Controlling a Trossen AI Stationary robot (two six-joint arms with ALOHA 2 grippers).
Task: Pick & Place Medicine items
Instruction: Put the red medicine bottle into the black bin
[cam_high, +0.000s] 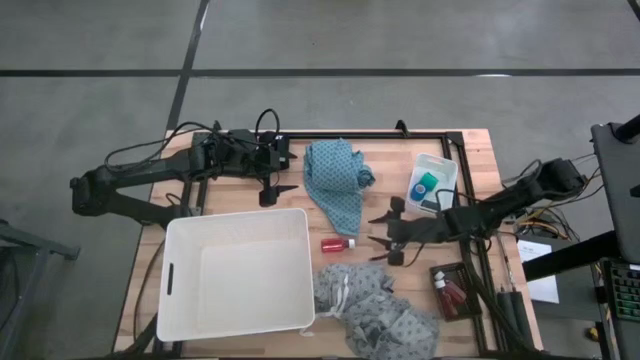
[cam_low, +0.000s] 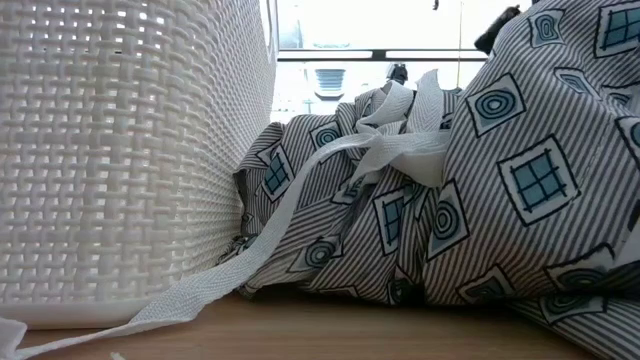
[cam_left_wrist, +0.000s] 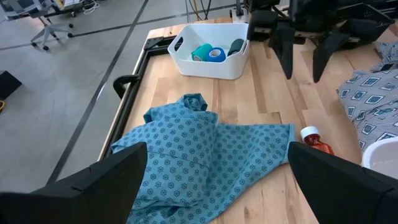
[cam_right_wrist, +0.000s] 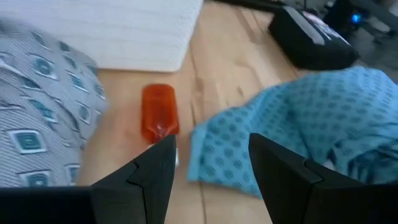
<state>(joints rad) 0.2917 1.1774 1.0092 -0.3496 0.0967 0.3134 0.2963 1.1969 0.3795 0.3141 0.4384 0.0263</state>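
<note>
A small red bottle (cam_high: 336, 244) with a white cap lies on its side on the table, between the teal cloth (cam_high: 338, 185) and the grey patterned cloth (cam_high: 375, 312). My right gripper (cam_high: 376, 235) hovers open just right of its cap; in the right wrist view the bottle (cam_right_wrist: 160, 111) lies beyond my left finger (cam_right_wrist: 155, 168), outside the gap. Two more red bottles (cam_high: 450, 293) lie in a dark tray. A teal roll (cam_left_wrist: 201, 53) and a blue piece (cam_left_wrist: 216, 55) sit in a small white tray (cam_high: 446, 170). My left gripper (cam_high: 277, 192) waits open over the far left.
A large white woven basket (cam_high: 238, 270) stands at the near left and fills the low view's left (cam_low: 120, 150). The grey cloth with white ties (cam_low: 450, 200) is heaped beside it. The teal cloth (cam_left_wrist: 205, 155) lies just right of my left gripper. Bare wood shows around the bottle.
</note>
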